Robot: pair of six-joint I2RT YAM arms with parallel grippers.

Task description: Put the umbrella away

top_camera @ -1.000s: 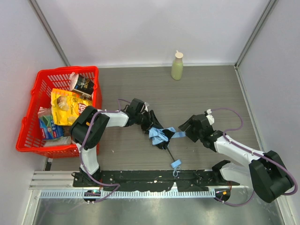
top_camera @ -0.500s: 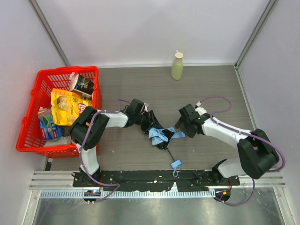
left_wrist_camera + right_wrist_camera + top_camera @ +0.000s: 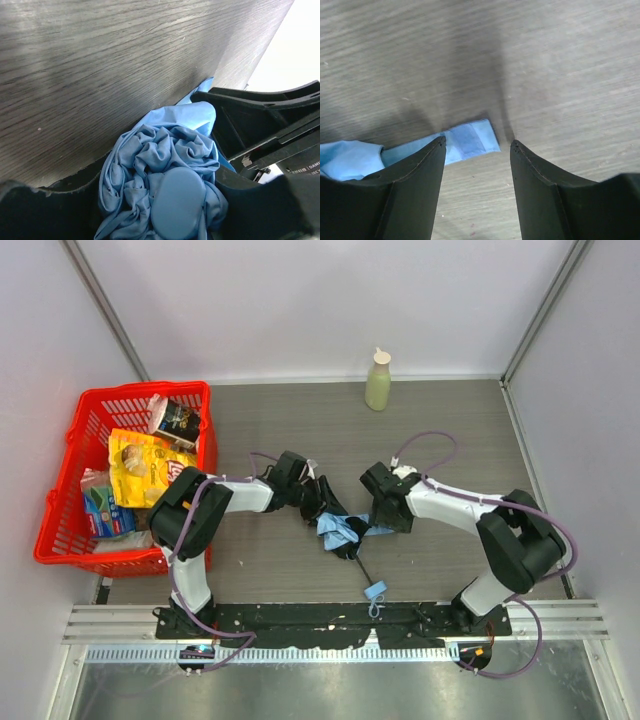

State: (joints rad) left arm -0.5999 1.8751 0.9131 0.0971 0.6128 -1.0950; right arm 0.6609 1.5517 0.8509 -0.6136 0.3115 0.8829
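Sky-blue fabric of the umbrella (image 3: 342, 530) lies bunched on the table (image 3: 450, 430) between the two grippers. Its thin black shaft (image 3: 360, 565) runs back toward the arm bases and ends in the small handle (image 3: 376, 590).

The left gripper (image 3: 328, 510) is clamped at a middling width around the crumpled canopy, which fills the gap between its fingers in the wrist view. This grip looks meant to pin the bundle so that it neither slides nor unfurls while the other arm works.

The right gripper (image 3: 477, 142) has its jaws well apart with nothing in them, tips low over the wood. The strap (image 3: 465, 141) lies flat just ahead of those tips. Its free end, with a darker fastening patch, sits in the gap, closer to one finger than the other. That placement suggests the strap is the next thing to seize, probably to wrap the canopy shut before stowing. It is not yet grasped.
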